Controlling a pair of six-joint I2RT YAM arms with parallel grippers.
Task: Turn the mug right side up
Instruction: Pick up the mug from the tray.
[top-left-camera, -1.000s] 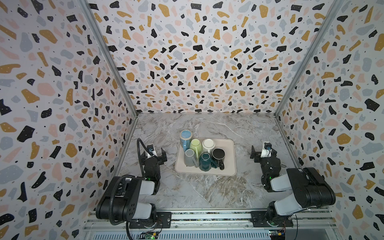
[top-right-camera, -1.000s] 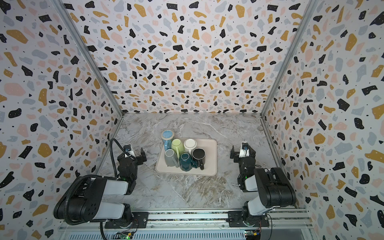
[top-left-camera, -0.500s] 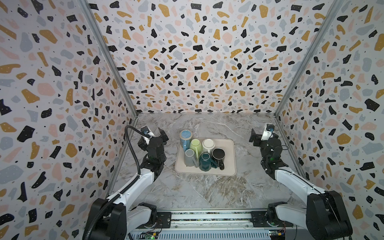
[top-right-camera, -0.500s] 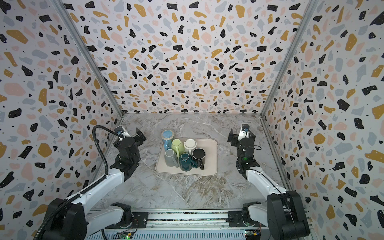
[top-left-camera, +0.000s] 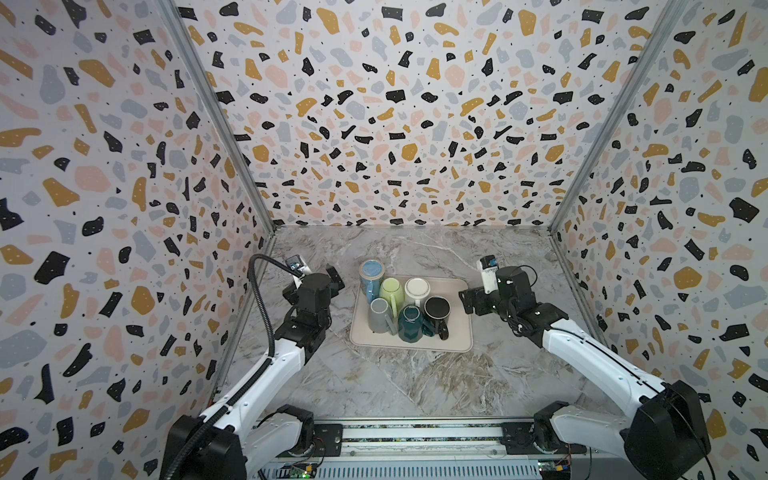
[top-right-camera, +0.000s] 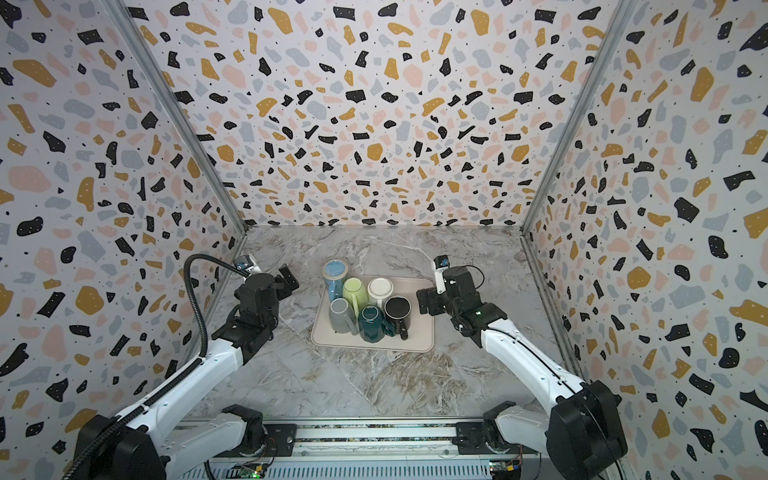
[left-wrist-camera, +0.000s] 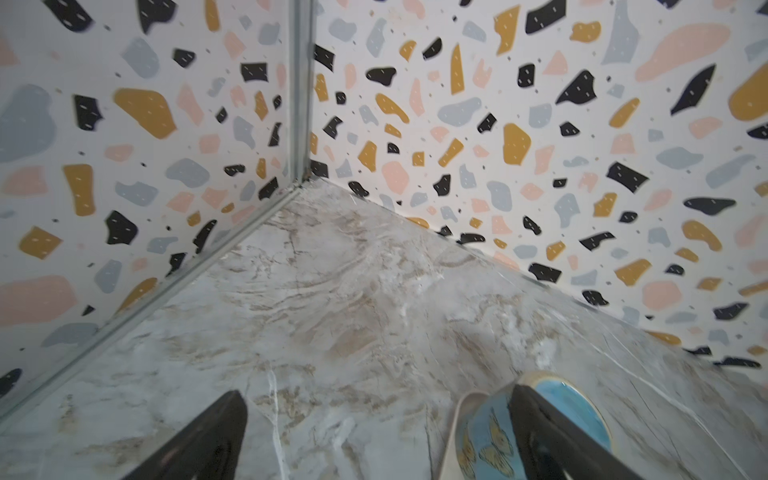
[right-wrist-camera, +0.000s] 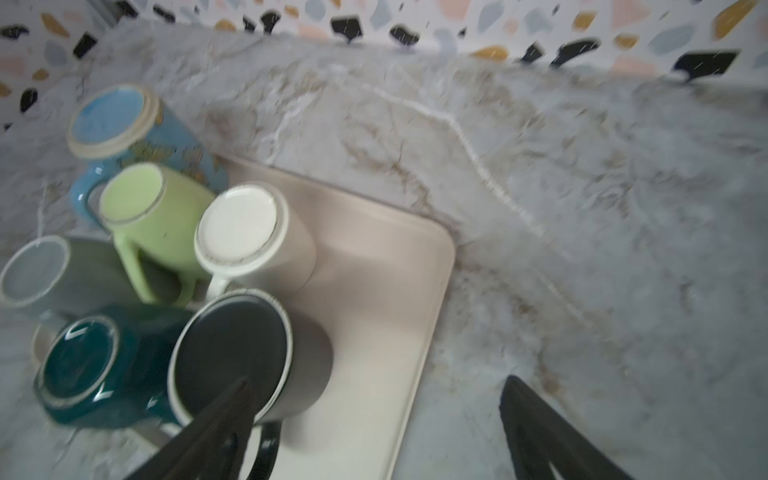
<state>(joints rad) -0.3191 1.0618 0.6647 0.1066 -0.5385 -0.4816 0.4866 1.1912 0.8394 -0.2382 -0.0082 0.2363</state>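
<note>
At the left gripper (left-wrist-camera: 378, 392), jaws spread wide, nothing between them; bare table (left-wrist-camera: 332, 291) beneath, blue mug (left-wrist-camera: 484, 440) partly behind one finger. At the right gripper (right-wrist-camera: 379, 380), jaws likewise wide apart and empty, poised at the right edge of the tray (right-wrist-camera: 374, 257), one finger drawn across the black mug (right-wrist-camera: 232, 340); contact there impossible to judge.

Six mugs in all, every one bottom up, clustered toward the tray's left side. Nearest row: grey mug (top-left-camera: 380, 313), teal mug (top-left-camera: 410, 322) and the black. Behind them: green mug (top-left-camera: 391, 291) and white mug (top-left-camera: 417, 289). Farthest: the blue, at the far left corner.

Blue mug cut off by frame edge and finger in the left wrist view; unclear whether wholly on the tray. Right wrist view smeared with blur.

Against a second ago: both arms unfolded from beside the near rail and stretched forward, right gripper turned toward the tray, mugs unmoved.
</note>
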